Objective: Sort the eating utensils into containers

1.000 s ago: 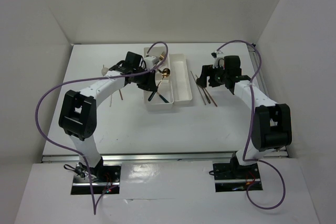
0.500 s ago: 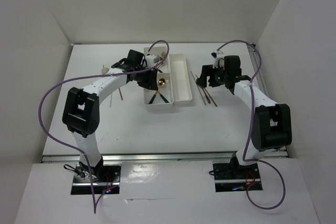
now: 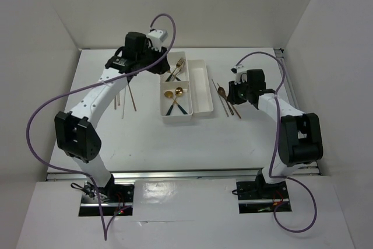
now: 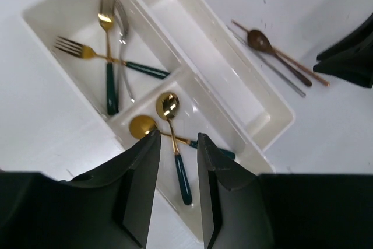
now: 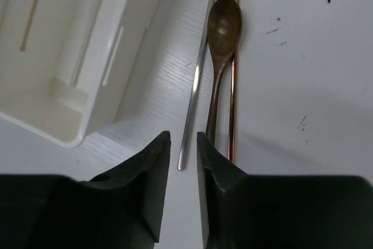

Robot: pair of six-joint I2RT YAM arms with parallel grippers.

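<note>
The white tray of containers (image 3: 200,109) lies mid-table. Its far square bin holds two gold forks (image 4: 81,51) and a silver fork (image 4: 120,18). In the near square bin lie two gold spoons (image 4: 169,107) with teal handles. The long bin (image 4: 213,62) shows nothing in it. My left gripper (image 4: 178,137) hangs open and empty high over the left edge of the far bin. Right of the tray lie a brown spoon (image 5: 224,27), a silvery chopstick (image 5: 195,86) and a copper chopstick (image 5: 235,56). My right gripper (image 5: 183,137) is low over them, jaws narrowly apart with the silvery chopstick's near end between the tips.
More thin chopsticks (image 3: 133,96) lie on the table left of the tray, under the left arm (image 3: 96,94). White walls close in the table at the back and both sides. The tray's corner (image 5: 70,138) sits just left of my right gripper.
My left gripper has let a gold spoon go into the near bin and drawn back up and left. My right gripper has dropped toward the chopsticks and its jaws have narrowed.
</note>
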